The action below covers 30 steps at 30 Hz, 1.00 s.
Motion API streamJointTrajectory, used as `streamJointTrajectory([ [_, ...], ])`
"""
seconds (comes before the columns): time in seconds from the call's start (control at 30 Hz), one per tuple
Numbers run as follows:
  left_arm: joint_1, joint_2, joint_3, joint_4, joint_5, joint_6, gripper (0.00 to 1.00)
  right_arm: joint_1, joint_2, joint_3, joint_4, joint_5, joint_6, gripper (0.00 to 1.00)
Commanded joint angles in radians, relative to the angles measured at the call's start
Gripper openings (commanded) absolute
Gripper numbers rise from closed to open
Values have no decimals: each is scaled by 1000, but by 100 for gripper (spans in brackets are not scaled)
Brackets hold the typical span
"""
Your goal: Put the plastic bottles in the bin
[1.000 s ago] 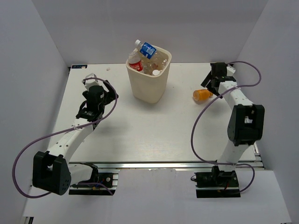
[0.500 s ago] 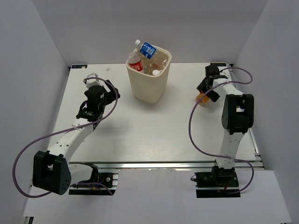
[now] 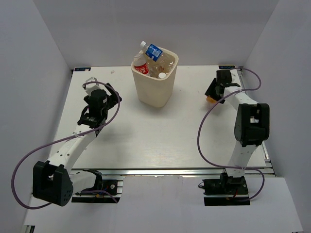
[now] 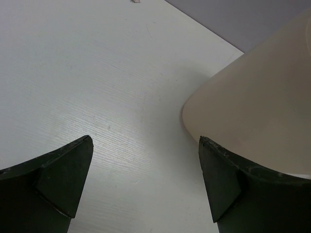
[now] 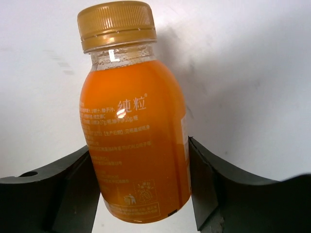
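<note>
The cream bin point(image 3: 155, 90) stands at the back middle of the table, holding several plastic bottles point(image 3: 151, 59) with red and blue labels that stick up past its rim. The orange bottle point(image 5: 133, 131) with a gold cap lies on the table at the back right; only a sliver of it point(image 3: 209, 98) shows in the top view. My right gripper point(image 5: 141, 184) is down over it, a finger against each side of its body. My left gripper point(image 3: 112, 94) is open and empty, well above the table left of the bin point(image 4: 257, 107).
The white table point(image 3: 146, 136) ends at a metal rail along the near edge. Grey walls close in the back and both sides. A small white scrap point(image 3: 112, 71) lies near the back edge. Purple cables loop beside both arms.
My right gripper has come down from behind the orange bottle onto it, so it now covers most of the bottle. My left gripper has shifted slightly to the left.
</note>
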Motion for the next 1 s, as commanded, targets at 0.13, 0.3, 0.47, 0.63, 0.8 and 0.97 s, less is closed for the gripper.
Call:
streamJointTrajectory([
  [0.13,7,-46,-11,-12,-29,-16,98,114,-228,61,298,-349,-460,32],
  [0.3,7,-58,-13,-27,-28,-18,98,316,-315,123,442,-376,-744,38],
  [0.47,7,-81,-16,-46,-45,-29,98,393,-252,285,520,-567,-679,36],
  [0.63,7,-107,-21,-60,-54,-27,98,415,-148,412,598,-667,-686,38],
  [0.8,7,-146,-28,-75,-74,-27,98,419,-15,526,531,-700,-684,41],
  [0.97,7,-161,-30,-86,-98,-18,98,419,-27,452,531,-696,-698,46],
])
